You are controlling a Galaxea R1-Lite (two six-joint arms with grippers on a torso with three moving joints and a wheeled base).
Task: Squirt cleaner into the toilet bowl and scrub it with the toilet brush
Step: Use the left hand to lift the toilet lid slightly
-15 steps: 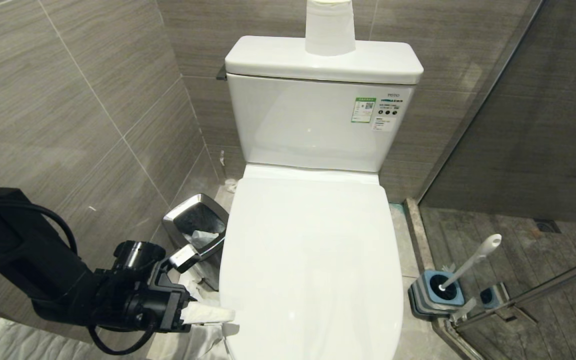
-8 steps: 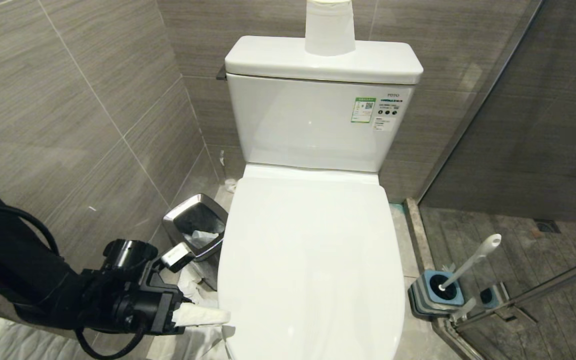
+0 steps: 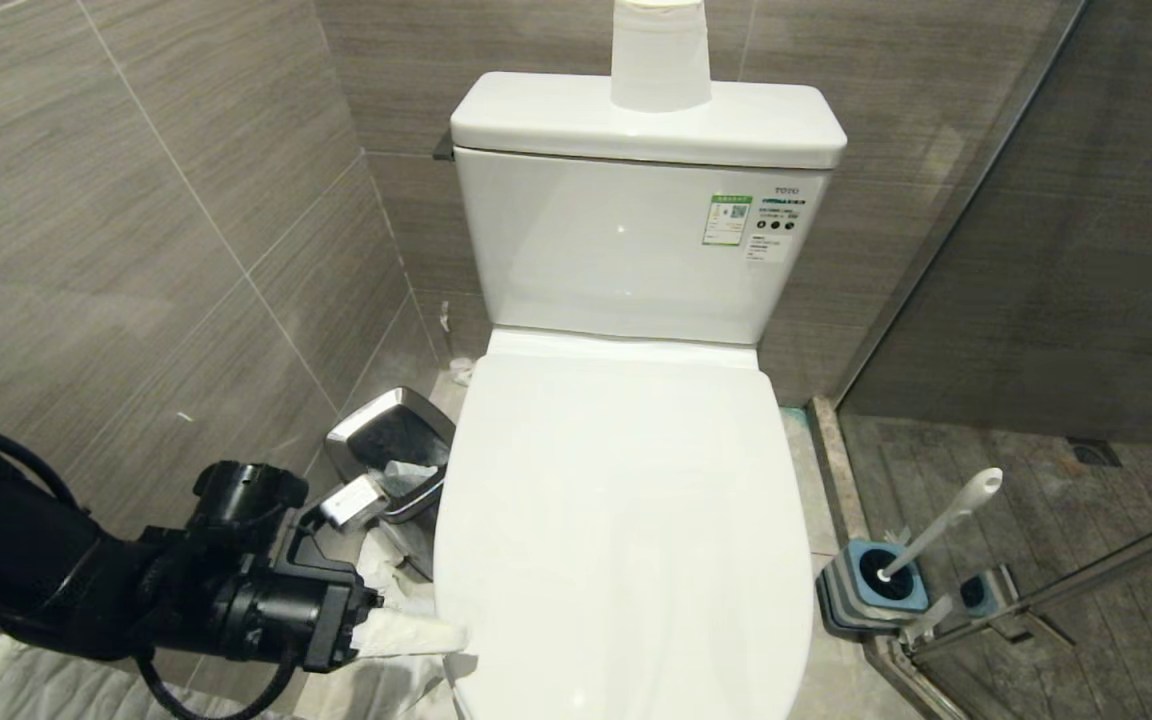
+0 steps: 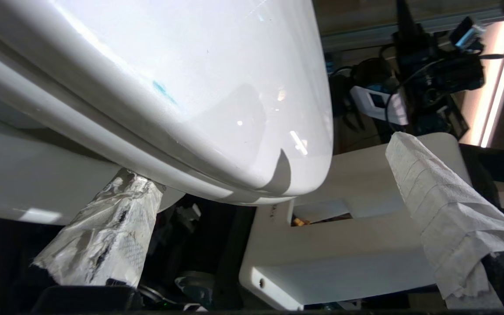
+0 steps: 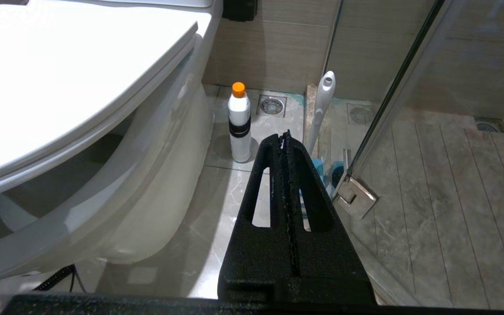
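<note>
Toilet lid (image 3: pixel 626 520) down, centre frame; no cleaning has begun.
Left gripper (image 3: pixel 436 625), fingers spread wide and empty, reaches its front-left edge; toilet brush (image 3: pixel 941 520) stands in holder (image 3: pixel 871 590) lower right; right gripper (image 5: pixel 288 144) closed, idle.

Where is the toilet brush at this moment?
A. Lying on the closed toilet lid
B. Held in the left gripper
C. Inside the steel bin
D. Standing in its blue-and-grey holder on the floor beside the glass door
D: the toilet brush stands tilted in its holder on the floor by the glass door, with no gripper near it.
</note>
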